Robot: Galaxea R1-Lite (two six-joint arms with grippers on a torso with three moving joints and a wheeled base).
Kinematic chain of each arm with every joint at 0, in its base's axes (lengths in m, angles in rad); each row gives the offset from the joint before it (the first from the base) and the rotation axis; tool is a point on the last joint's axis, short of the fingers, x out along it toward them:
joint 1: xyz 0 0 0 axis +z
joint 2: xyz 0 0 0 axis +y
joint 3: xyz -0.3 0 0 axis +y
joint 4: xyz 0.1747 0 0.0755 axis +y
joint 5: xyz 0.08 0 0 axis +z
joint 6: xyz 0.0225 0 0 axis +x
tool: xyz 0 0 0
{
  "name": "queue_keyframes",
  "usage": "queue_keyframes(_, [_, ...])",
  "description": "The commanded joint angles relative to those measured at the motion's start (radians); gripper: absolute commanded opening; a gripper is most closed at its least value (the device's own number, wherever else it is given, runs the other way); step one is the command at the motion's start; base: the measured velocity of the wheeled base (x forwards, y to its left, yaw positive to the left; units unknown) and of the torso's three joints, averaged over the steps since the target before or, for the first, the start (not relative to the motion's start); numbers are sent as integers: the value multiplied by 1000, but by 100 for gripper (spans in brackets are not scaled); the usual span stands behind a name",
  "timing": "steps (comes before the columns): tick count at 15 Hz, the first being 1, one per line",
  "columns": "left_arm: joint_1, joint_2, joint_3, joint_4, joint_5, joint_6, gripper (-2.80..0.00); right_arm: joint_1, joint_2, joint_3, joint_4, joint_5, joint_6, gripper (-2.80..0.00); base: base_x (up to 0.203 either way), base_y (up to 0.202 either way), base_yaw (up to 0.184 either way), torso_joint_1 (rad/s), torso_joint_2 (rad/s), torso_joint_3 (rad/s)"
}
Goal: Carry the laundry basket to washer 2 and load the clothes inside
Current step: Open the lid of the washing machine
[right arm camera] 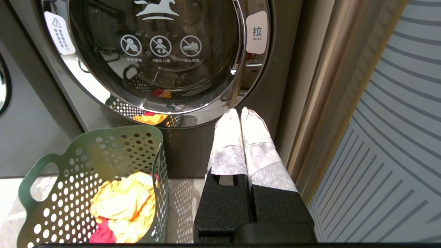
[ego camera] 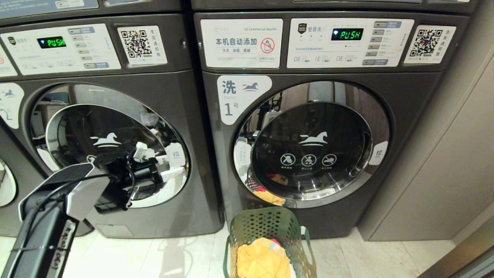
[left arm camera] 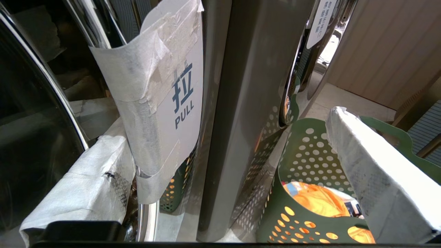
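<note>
Two arms noted: left arm reaches up from the lower left toward the door of washer 2 (ego camera: 108, 150), left gripper (ego camera: 154, 162) level with the door's chrome rim, at its handle side. Fingers spread wide and released, nothing between them; in the left wrist view one taped finger (left arm camera: 86, 186) lies close against the rim just below the torn white "PULL" sticker (left arm camera: 165, 103), contact not certain, the other finger (left arm camera: 379, 172) well apart on the basket side. Right gripper (right arm camera: 241, 119) clenched, taped fingertips pressed together, empty, pointed at the lower part of washer 1 (ego camera: 316, 146) near its door's handle side. Two grey front-load washers in full view side by side, both doors closed, both displays reading "PUSH"; edge of a third round door (ego camera: 5, 185) at far left. One laundry basket (ego camera: 270, 227), dark green and perforated, on the floor in front of washer 1, beyond and below the left gripper on its outer-finger side, just beside the right gripper. Clothes (ego camera: 262, 258) inside the basket: one large yellow-orange garment (right arm camera: 124, 203), one red-pink piece (right arm camera: 101, 234) under it; white fabric not clearly made out. Pale tiled floor (ego camera: 154, 255); beige panel wall (ego camera: 444, 173) right of washer 1; ribbed grey panel (right arm camera: 396, 137) close beside the right gripper.
</note>
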Motion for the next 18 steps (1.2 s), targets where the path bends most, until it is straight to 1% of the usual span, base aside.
queue_keyframes(1, [-27,-5,19,-11,-51,-2,0,0,1,34,-1,1,0,-280,0,0,0,0,0,0])
queue_keyframes(5, [-25,-8,25,-16,-110,-2,0,0,1,34,-1,-1,0,-280,0,0,0,0,0,0])
queue_keyframes(7, [-22,-15,46,-22,-149,-1,0,0,1,34,-1,-1,0,-280,0,0,0,0,0,0])
queue_keyframes(9, [-21,-17,65,-46,-157,-2,0,0,1,34,-1,1,0,-280,0,0,0,0,0,0])
queue_keyframes(11, [-19,-17,72,-52,-182,-2,0,0,1,34,-1,1,0,-280,0,0,0,0,0,0])
queue_keyframes(13, [-18,-17,85,-66,-182,-1,0,0,1,34,-1,-1,0,-280,0,0,0,0,0,0])
queue_keyframes(18, [-13,-24,163,-140,-182,-2,0,0,1,34,-1,-1,0,-280,0,0,0,0,0,0])
